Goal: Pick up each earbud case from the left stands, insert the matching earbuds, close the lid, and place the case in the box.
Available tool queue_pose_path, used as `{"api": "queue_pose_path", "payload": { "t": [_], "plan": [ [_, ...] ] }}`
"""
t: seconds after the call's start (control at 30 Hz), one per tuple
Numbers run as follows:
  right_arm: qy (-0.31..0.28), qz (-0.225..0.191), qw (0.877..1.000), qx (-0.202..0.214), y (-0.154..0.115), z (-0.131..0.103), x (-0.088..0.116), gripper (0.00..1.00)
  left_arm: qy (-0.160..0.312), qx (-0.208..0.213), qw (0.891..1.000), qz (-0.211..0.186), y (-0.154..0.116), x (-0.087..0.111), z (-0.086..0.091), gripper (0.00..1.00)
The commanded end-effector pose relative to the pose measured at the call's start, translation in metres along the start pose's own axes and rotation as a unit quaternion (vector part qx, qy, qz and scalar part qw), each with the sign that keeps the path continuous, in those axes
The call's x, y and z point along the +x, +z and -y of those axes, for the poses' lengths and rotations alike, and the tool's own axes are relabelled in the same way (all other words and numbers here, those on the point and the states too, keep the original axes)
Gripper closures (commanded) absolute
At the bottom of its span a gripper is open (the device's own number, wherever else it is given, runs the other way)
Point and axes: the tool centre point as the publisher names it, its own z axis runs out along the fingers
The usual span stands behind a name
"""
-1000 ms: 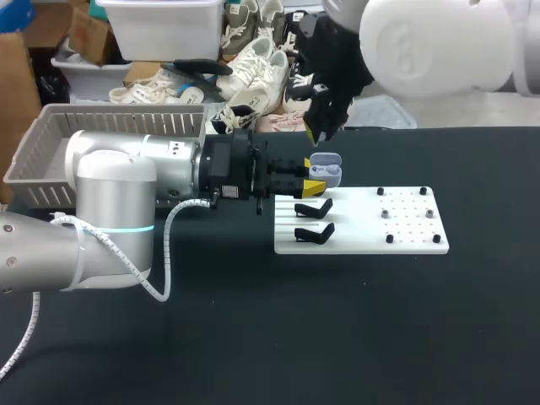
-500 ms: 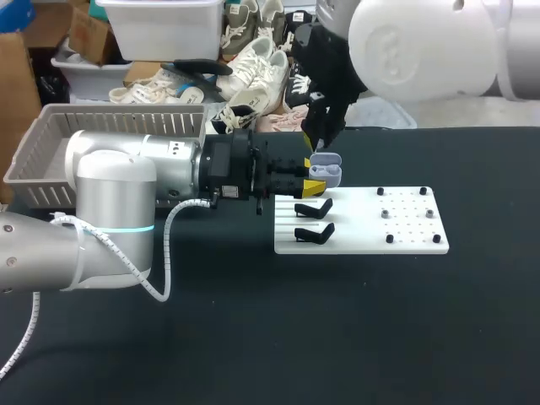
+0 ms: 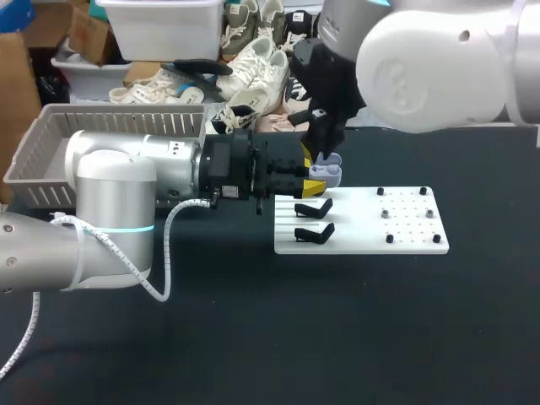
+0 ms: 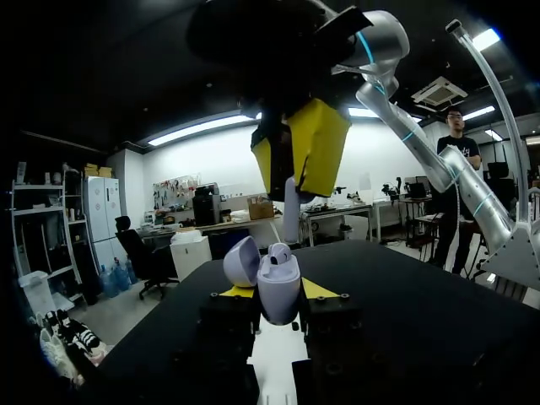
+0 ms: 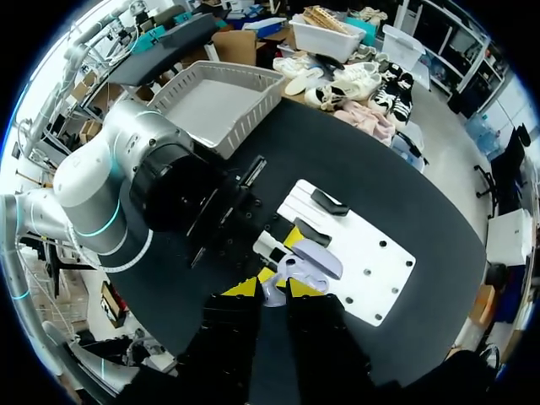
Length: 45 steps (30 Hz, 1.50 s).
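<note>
One case, two earbuds, two stands.
Your left claw grips the open lilac case at the white board's left end; your right claw pinches one earbud just above it, near both black stands.

My left gripper clamps the open lavender earbud case; my right gripper holds a lavender earbud just above it.

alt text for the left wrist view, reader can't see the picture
An open lavender earbud case, lid tipped back, is clamped between the left arm's jaws over the black table. Just over the case, the right arm's yellow-tipped jaws pinch a pale earbud, which points down toward the case.
</note>
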Motion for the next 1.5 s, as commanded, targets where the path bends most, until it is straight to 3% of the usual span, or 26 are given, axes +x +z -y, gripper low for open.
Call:
{"api": "queue_pose_path", "payload": {
  "t": [0.03, 0.47, 1.5],
  "plan": [
    [0.0, 0.0, 1.0, 0.002, 0.001, 0.002, -0.001, 1.0, 0.001, -0.001, 1.0, 0.001, 0.0, 0.0, 0.0, 1.0],
    [0.0, 0.003, 1.0, -0.002, 0.006, 0.003, -0.002, 1.0, 0.001, -0.001, 1.0, 0.001, 0.0, 0.0, 0.0, 1.0],
    [0.023, 0.027, 0.999, 0.036, 0.024, 0.007, 0.002, 1.0, 0.001, -0.001, 1.0, 0.001, 0.0, 0.0, 0.0, 1.0]
  ]
}}
